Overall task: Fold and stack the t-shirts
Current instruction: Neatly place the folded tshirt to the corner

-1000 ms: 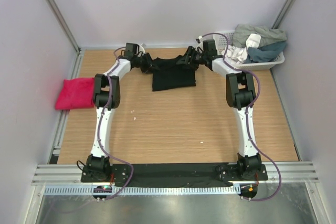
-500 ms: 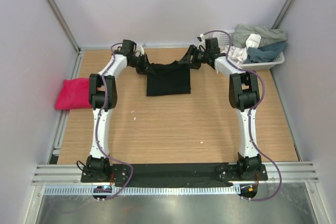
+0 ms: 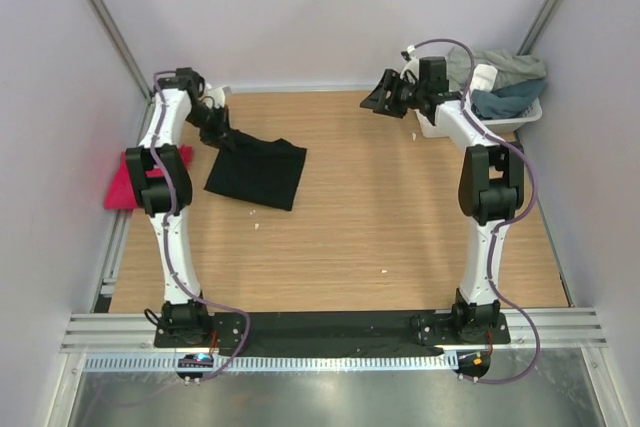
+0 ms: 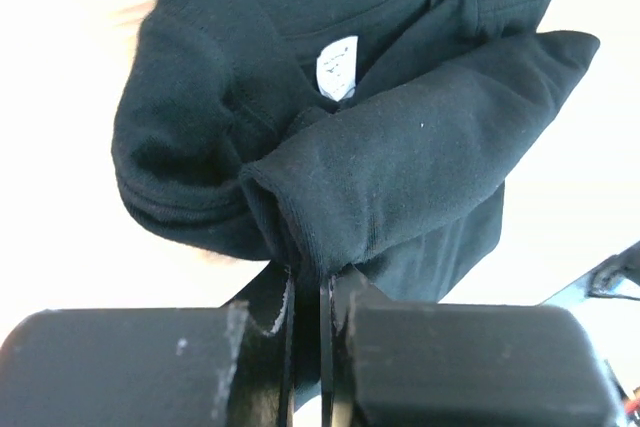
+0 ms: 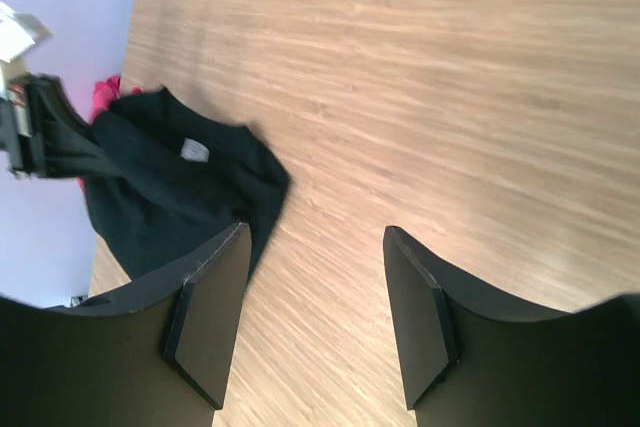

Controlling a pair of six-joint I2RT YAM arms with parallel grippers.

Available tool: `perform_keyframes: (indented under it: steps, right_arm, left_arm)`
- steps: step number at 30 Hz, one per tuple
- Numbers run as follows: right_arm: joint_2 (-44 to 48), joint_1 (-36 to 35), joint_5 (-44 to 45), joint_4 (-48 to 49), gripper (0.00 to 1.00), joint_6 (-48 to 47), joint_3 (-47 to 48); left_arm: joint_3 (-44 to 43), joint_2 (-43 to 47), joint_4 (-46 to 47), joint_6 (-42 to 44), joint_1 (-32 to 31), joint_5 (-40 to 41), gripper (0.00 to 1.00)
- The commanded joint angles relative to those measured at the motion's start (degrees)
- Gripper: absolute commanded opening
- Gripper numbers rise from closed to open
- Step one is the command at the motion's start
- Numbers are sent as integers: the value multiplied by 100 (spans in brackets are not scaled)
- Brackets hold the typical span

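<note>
The black t-shirt lies folded on the left part of the wooden table, one corner lifted. My left gripper is shut on that corner. In the left wrist view the dark cloth bunches out from between the closed jaws, and a white tag shows at the collar. The pink t-shirt lies at the left edge, partly behind my left arm. My right gripper hangs open and empty at the back right, far from the black t-shirt.
A white latticed basket heaped with grey, white and blue-grey clothes stands in the back right corner. Grey walls enclose the table on three sides. A metal rail with both arm bases runs along the near edge.
My left arm has swung left, dragging the black t-shirt from the back middle toward the pink one. My right gripper, earlier at the shirt's other corner, has drawn back to the right.
</note>
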State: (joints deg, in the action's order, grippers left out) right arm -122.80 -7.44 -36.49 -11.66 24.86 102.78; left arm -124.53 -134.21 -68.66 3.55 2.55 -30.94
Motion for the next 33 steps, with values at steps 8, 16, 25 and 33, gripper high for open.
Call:
perform_keyframes:
  steps: [8,16,25,33]
  right_arm:
    - [573,-64,-95,67,62,-271,-408]
    - [486,-38,-192,173,62,-148,-443]
    - [336,-12,-253,340,62,63,-346]
    - [433,-12,-253,340,62,19,-504]
  left_arm:
    - [-1038,1080,-1403,743,607,923,0]
    - [-792,1644,-1668,840,1011,1169,0]
    - [-731,1820,-2107,1139,1397,1301,0]
    - [-493,2030,-2177,1288,1696,1389,0]
